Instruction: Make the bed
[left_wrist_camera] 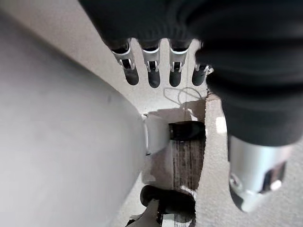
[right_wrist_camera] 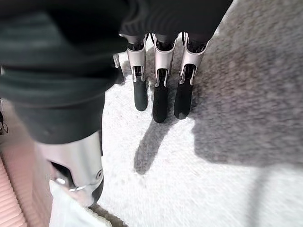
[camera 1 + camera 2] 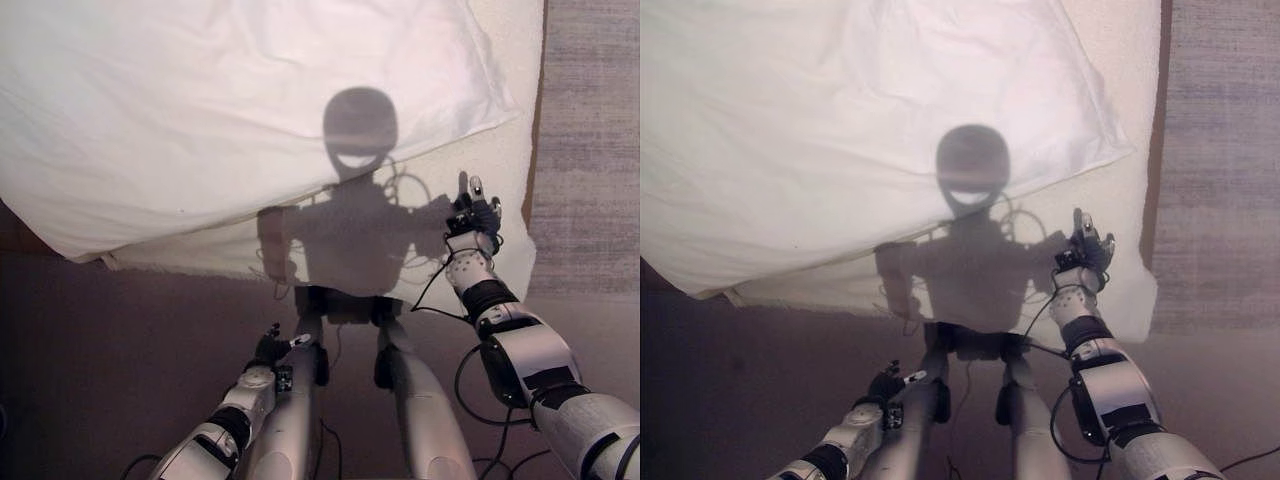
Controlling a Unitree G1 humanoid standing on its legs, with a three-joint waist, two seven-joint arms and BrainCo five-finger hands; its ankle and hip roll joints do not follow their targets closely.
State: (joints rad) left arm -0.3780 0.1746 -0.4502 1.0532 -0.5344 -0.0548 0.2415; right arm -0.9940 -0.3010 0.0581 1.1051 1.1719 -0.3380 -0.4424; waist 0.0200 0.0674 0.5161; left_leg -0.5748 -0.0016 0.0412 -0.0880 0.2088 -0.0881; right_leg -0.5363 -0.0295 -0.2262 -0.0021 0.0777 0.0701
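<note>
Hovering over the bed's (image 3: 505, 130) near corner, the right hand (image 3: 474, 222) is held with fingers (image 2: 160, 99) straight, nothing grasped, probably for reaching the skewed white duvet (image 3: 200, 110); left hand (image 3: 268, 350) hangs low, fingers relaxed.

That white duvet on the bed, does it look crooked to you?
Yes. The white duvet lies skewed, its edge slanting across the mattress and leaving the near corner bare. The right robot hand hovers there, fingers straight.

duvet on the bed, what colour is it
White, plain, no pattern; the duvet shows best in the left eye view.
</note>
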